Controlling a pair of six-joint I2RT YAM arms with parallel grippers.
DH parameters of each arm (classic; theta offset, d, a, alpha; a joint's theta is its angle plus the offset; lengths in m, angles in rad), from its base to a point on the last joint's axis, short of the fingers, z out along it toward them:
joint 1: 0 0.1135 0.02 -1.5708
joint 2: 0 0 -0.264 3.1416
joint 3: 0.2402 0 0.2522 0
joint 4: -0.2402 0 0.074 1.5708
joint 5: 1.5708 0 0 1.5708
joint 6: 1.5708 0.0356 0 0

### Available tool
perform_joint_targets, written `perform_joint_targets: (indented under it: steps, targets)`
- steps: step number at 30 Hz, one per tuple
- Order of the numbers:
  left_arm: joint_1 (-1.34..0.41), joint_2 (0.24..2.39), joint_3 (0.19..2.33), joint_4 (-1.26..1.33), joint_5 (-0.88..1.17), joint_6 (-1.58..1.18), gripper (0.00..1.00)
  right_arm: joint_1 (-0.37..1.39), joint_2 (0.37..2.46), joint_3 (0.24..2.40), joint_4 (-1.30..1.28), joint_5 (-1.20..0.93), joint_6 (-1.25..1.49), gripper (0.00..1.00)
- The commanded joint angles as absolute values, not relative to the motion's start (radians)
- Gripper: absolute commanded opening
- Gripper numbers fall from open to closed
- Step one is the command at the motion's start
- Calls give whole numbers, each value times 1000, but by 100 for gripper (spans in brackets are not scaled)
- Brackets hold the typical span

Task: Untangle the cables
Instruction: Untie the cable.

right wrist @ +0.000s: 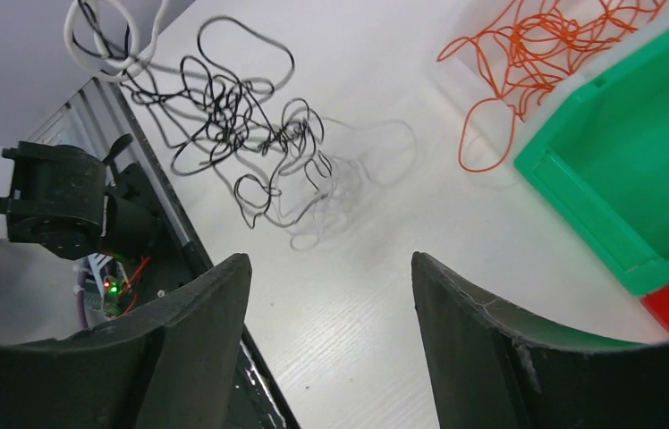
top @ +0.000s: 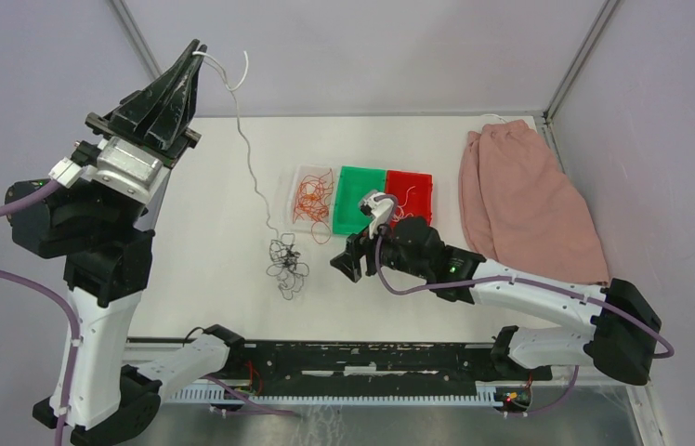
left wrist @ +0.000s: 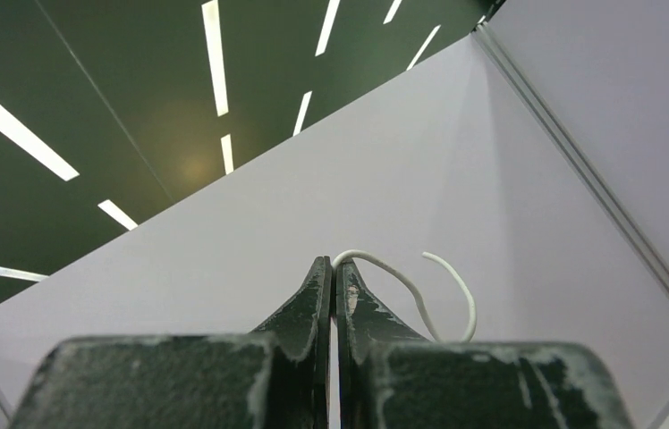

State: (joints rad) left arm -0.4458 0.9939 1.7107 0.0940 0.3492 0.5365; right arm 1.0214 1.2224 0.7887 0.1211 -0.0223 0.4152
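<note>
Cables (top: 286,265), a black tangle, lie on the table (top: 195,279) beside my right claw (top: 346,265), spread empty. Orange ones (top: 311,197) sit in the clear tray (top: 297,172) beyond. Overhead alone shows my raised left claw (top: 197,48) pinching a white wire (left wrist: 385,264) that reaches them.

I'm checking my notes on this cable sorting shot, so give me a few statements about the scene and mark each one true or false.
1. The left gripper is shut on a white wire. True.
2. The right gripper grips the black tangle. False: it is open and holds nothing.
3. The orange wires lie in the green tray. False: they lie in the clear tray beside it.
4. A pink cloth lies on the right side of the table. True.
</note>
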Motion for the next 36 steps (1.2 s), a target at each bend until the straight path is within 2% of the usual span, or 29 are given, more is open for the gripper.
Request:
perform_joint_targets:
  steps: [1,13,26,36]
  targets:
    - [-447,977,1715,74,381,489,3,1027,1241,838,213,-109,454,73]
    - [-447,946,1690,42,389,499,3,1070,1341,939,291,-216,415,69]
    - [-447,931,1697,35,411,468,3,1088,1503,1079,281,-140,283,64]
    - [-446,933,1701,35,425,441,3,1169,1583,1139,352,-33,220,63]
